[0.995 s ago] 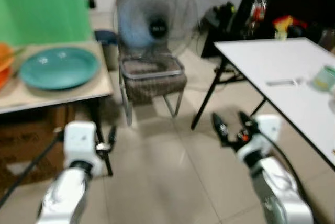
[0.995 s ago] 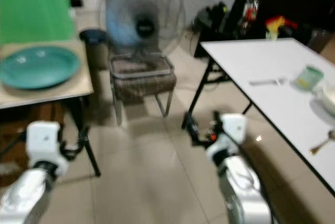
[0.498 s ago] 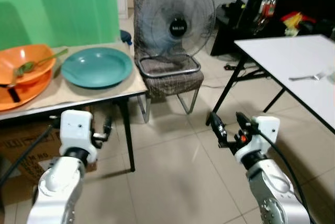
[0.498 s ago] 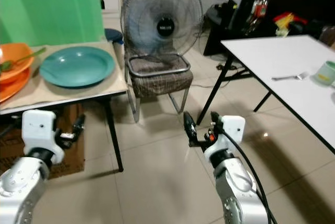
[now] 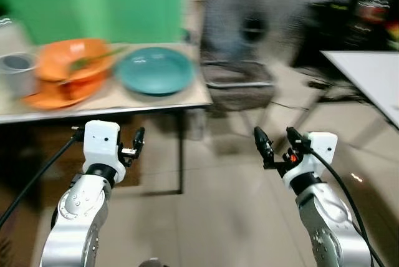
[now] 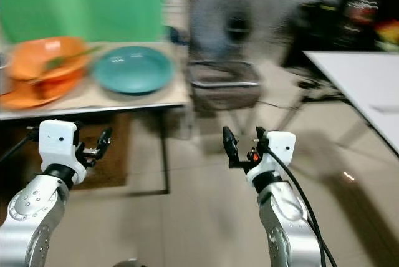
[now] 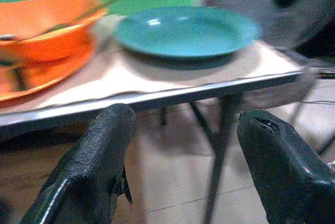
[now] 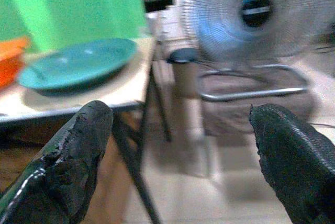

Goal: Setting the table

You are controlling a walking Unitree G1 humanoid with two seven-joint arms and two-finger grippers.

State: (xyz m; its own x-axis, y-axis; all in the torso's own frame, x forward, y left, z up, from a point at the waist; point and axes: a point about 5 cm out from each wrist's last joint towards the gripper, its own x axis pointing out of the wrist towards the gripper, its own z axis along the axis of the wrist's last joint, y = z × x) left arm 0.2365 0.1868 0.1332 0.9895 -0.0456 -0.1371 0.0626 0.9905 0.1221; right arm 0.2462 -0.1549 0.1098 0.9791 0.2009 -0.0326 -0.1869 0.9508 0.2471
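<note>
Both tools, left and right, are hanging wide and carrying nothing, facing the desk. The teal plate and orange bowls are sitting on it untouched, so the setting is barely beginning.

light: bright, even indoor | blur: strong motion smear in head views, background fan softest

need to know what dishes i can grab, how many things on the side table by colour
orange: 2 (orange bowl stacked on an orange plate)
teal: 1 (teal plate)
grey: 1 (grey cup at the far left)
white: 1 (white container behind the grey cup)
total: 5, not counting the utensil resting in the bowl
</note>
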